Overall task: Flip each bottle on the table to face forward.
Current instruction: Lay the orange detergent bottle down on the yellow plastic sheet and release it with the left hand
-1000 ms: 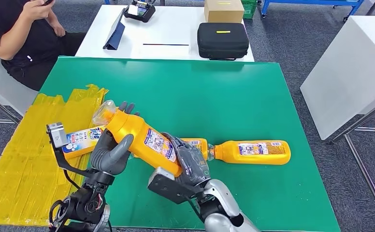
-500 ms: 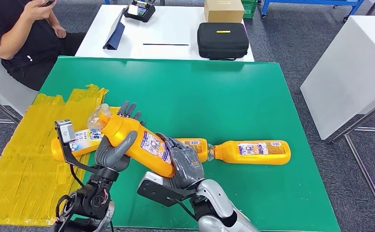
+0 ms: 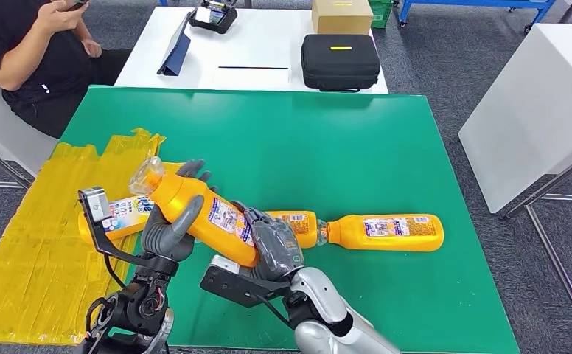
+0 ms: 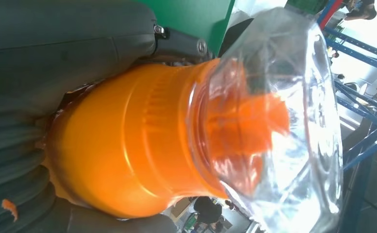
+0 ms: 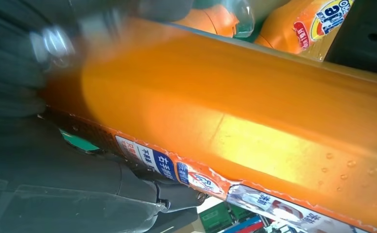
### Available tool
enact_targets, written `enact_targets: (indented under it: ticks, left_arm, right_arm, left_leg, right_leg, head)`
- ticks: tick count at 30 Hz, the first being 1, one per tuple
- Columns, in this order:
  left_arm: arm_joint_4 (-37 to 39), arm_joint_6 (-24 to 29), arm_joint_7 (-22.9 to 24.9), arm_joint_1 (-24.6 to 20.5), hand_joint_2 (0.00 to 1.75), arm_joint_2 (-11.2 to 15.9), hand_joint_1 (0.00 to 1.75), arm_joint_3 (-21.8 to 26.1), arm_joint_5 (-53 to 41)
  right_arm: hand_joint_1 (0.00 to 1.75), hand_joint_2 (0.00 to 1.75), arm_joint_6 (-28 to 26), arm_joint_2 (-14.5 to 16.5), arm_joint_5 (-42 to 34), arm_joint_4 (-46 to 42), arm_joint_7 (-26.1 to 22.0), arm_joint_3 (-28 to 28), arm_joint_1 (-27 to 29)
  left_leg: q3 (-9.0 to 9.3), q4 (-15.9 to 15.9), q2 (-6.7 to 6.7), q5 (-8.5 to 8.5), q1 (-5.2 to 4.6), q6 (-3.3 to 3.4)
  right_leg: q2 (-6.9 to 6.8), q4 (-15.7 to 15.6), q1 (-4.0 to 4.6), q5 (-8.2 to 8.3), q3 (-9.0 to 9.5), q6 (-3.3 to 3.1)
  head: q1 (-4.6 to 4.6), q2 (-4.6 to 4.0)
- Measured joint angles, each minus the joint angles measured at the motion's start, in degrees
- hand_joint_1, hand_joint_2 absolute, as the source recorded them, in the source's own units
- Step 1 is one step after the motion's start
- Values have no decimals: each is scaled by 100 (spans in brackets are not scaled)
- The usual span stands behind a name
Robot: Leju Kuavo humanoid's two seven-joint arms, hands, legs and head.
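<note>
In the head view, both hands hold one orange bottle (image 3: 194, 214) tilted above the near left part of the green table (image 3: 327, 155), its clear cap (image 3: 144, 175) raised toward the left edge. The left hand (image 3: 171, 228) wraps the upper body of this held bottle just below the cap, thumb in front and fingers showing behind it; the right hand (image 3: 272, 247) clasps its lower end. Under them, a second bottle (image 3: 117, 215) lies on the table's left part, partly on the yellow plastic sheet (image 3: 40, 243) that lies flat on that side. Two more lie end to end along the near part of the table: a middle bottle (image 3: 298, 223), partly hidden behind the right hand, and a right-hand bottle (image 3: 386, 231) with its label up. Beyond the far edge stands a white table (image 3: 268, 51) with a black case (image 3: 340, 62) and a cardboard box (image 3: 341, 15); a person (image 3: 25, 59) sits at the far left corner. In the left wrist view, the grey fingers (image 4: 55, 48) press the held bottle's orange shoulder (image 4: 128, 145) beside the clear cap. In the right wrist view, dark fingers (image 5: 11, 73) close round the blurred orange body, its label strip (image 5: 177, 170) visible along one edge.
</note>
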Motion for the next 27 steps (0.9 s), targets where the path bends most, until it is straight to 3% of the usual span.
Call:
enact_targets:
  ticks: [8,12,15,19,24,27]
  left_arm:
    - [16,10,-103,-3,175,6,175,1,-69]
    - [48,-11,-183,-4,175,25,175,-2,-69]
    - [49,-3,-243,12,175,52,175,-5,-69]
    - [46,21,-296,40,175,92,175,-6,-70]
    - [-51,275,-522,154,175,187,175,83,-349]
    - [-257,620,-702,422,175,320,175,424,-938]
  right_arm:
    - [175,175,-39,-1,-160,55,-5,59,-85]
    - [0,175,-151,-5,-209,89,-10,84,-94]
    - [0,175,-347,-16,-256,112,-40,101,-82]
    - [0,0,-457,-72,-343,145,-65,103,-63]
    - [0,0,-690,-178,-356,212,-117,79,2]
    - [0,0,-854,-325,-302,166,-177,-19,186]
  left_leg:
    - [0,0,0,0,0,0]
    - [0,0,0,0,0,0]
    - [0,0,0,0,0,0]
    - [-1,0,-1,0,0,0]
    - [-1,0,-2,0,0,0]
    - [-1,0,0,-1,0,0]
  right_leg:
    - [0,0,0,0,0,0]
    - [0,0,0,0,0,0]
    - [0,0,0,0,-1,0]
    - [0,0,0,0,-1,0]
    - [0,0,0,0,0,0]
    - [1,0,1,-1,-1,0]
  head:
    - [1,0]
    - [1,0]
    - [-1,0]
    - [1,0]
    - [1,0]
    - [1,0]
